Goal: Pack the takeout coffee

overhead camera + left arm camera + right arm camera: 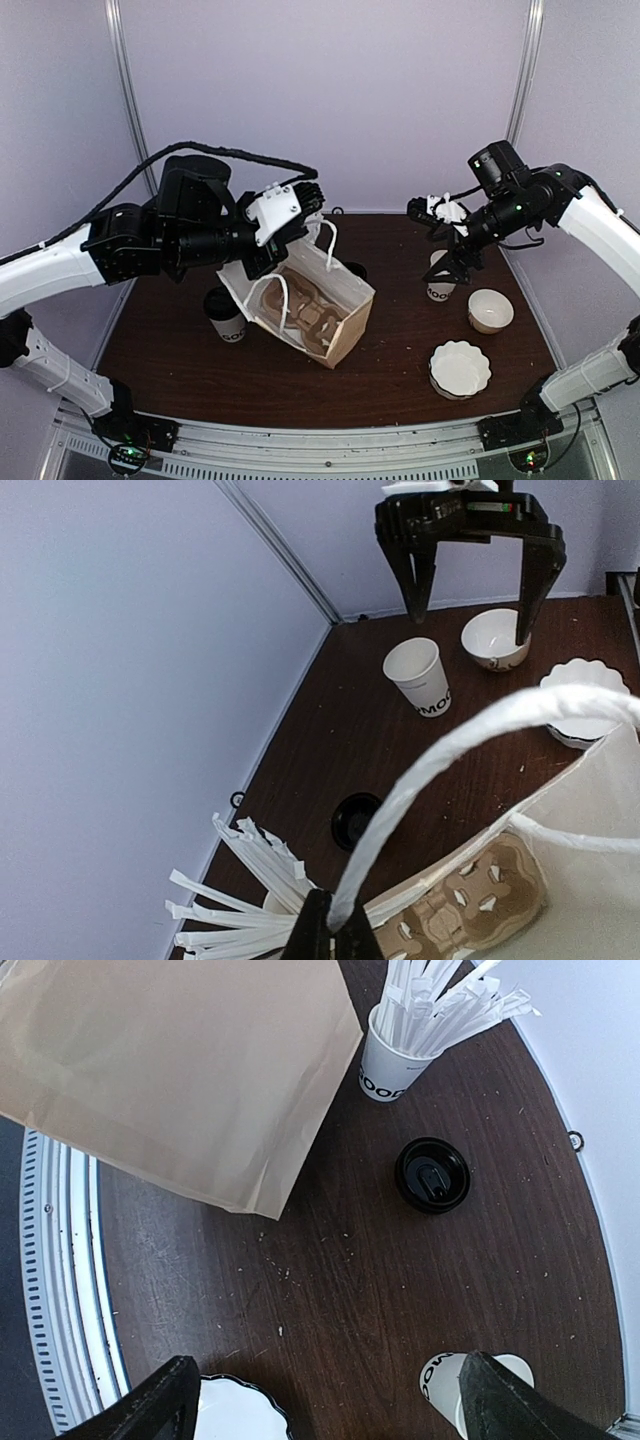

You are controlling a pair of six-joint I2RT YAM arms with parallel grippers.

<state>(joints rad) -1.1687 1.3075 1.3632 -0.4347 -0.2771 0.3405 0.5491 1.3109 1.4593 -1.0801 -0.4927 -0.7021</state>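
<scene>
The takeout coffee is standing left of the paper bag, whose handle the left gripper is pinching tight. The right gripper is hovering wide open, empty, over a lidless cup; next it probably needs to cross to the coffee

From above, the bag hides most of the black lid at its 2 o'clock, so I can't tell whether a cup stands under it, and the left arm and the bag hide the straw cup.
</scene>
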